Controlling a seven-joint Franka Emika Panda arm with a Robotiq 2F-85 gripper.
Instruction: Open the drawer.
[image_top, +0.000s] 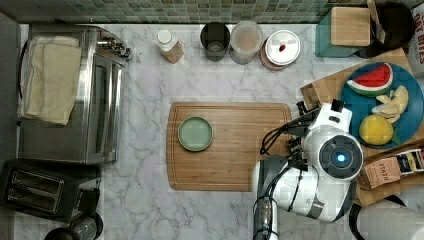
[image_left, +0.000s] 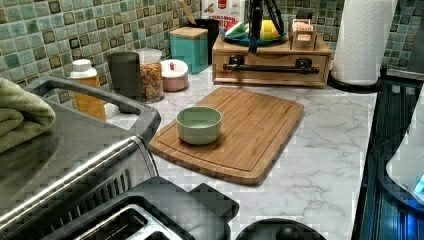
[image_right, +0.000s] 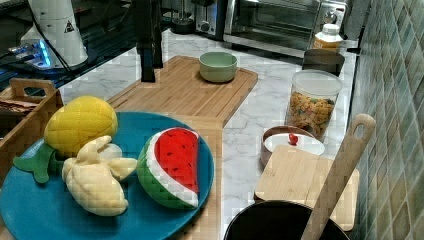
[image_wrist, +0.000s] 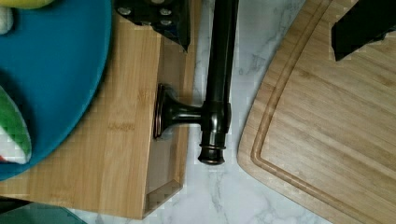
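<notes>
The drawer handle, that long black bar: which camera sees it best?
The left view: the whole black bar handle runs across the drawer front, both ends visible. The wrist view shows one end very close, with its mount. In the top view the arm covers it; in the right view the plate hides the drawer front.

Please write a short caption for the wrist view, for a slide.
End effector above the black handle of the slightly open drawer, beside the cutting board.
</notes>
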